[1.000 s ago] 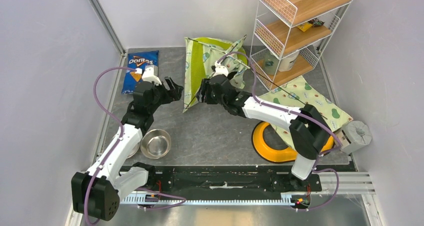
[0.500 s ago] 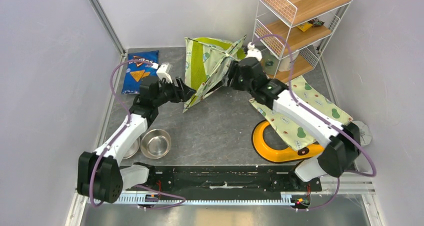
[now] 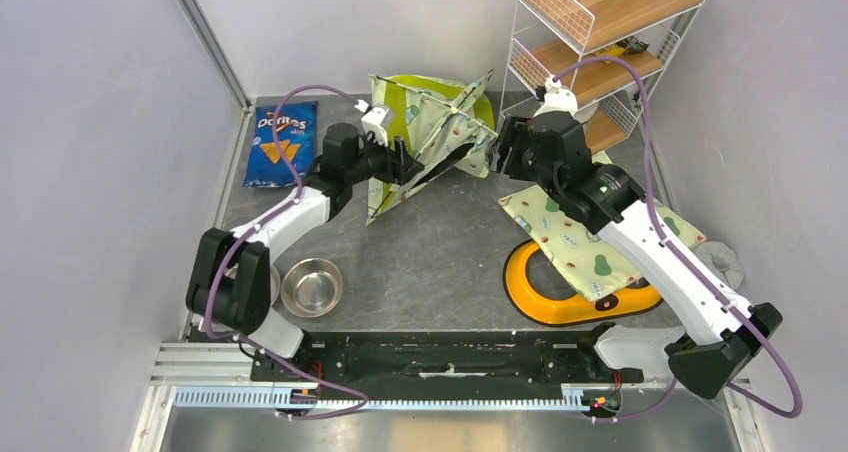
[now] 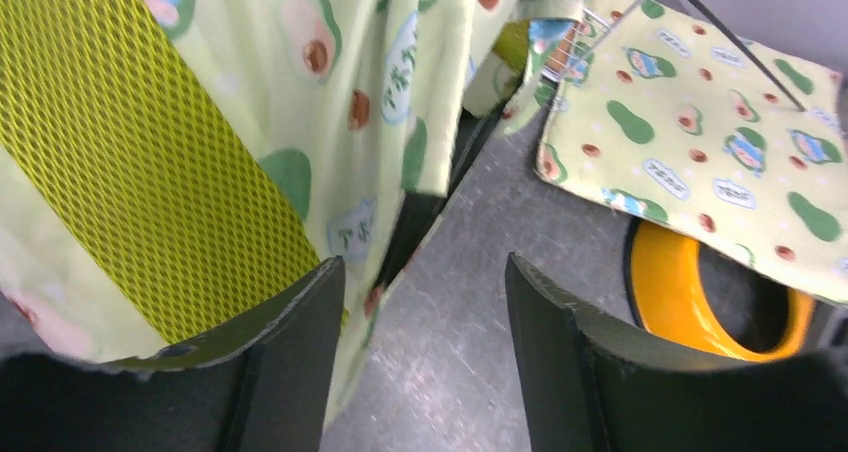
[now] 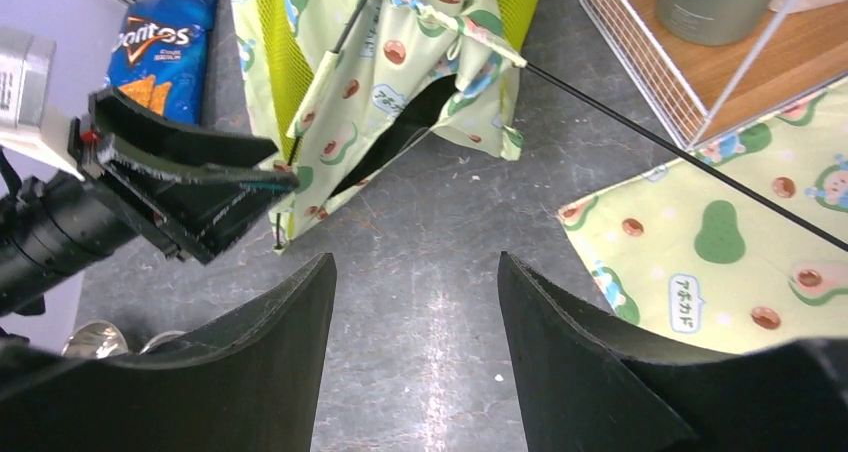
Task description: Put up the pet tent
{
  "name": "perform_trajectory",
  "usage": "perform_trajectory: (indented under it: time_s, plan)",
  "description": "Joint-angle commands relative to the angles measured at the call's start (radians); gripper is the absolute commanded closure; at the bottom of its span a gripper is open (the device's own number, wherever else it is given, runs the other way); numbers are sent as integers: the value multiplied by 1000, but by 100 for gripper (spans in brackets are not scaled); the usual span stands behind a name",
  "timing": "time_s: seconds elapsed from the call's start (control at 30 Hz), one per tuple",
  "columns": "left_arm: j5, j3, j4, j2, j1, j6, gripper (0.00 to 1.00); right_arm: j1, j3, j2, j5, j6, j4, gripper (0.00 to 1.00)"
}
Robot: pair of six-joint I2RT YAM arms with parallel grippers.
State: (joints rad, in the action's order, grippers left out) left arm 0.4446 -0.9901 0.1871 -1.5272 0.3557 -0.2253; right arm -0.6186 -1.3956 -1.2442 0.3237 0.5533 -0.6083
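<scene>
Top external view: the pet tent (image 3: 432, 137) slumps half-raised at twelve o'clock on the grey table (image 3: 440, 262). One thin black pole (image 5: 680, 152) juts loose toward the wire shelf (image 3: 590, 57) at two o'clock. The left gripper (image 3: 403, 162) sits at the tent's nine-o'clock side, jaws apart, with fabric brushing one finger but nothing clamped. The right gripper (image 3: 497, 152) hovers at its three-o'clock side, likewise spread and empty. The step looks like opening out the frame; next, each side needs a hold on a pole or hem to draw the panels apart. Pale walls box the mottled surface. A chip bag (image 3: 280, 142) lies at ten, a steel bowl (image 3: 311, 286) at eight, and the matching mat (image 3: 600, 232) over a yellow ring (image 3: 545, 297) at four.
</scene>
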Motion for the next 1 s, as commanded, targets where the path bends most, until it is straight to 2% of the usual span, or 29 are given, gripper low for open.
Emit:
perform_trajectory:
  time_s: [0.0,0.07,0.13,0.23,0.4,0.67,0.77,0.8,0.83,0.87,0.97]
  plan:
    - [-95,-106,37,-72,13,118,39,10,-3,33,35,-48,-59,32]
    - [-140,-146,1,-111,14,129,55,13,-17,35,38,-59,-75,32]
    - [-152,-181,-30,-143,14,141,59,16,-31,34,37,-74,-87,32]
    - [-155,-212,-58,-175,15,176,58,19,-54,23,38,-92,-99,32]
    - [-145,-229,-69,-198,17,224,49,24,-93,-4,23,-109,-113,32]
    - [-100,-239,-76,-218,17,327,48,31,-115,-25,-2,-113,-117,31]
    - [-94,-259,-113,-221,16,370,70,33,-120,-23,-5,-110,-120,31]
    - [-86,-278,-142,-223,16,385,79,33,-122,-22,-6,-109,-122,31]
    - [-83,-296,-174,-224,16,403,93,34,-125,-22,-7,-110,-126,31]
    - [-82,-318,-213,-223,17,417,98,34,-132,-23,-9,-108,-130,31]
    - [-68,-371,-297,-209,16,479,98,35,-148,-23,-25,-119,-146,31]
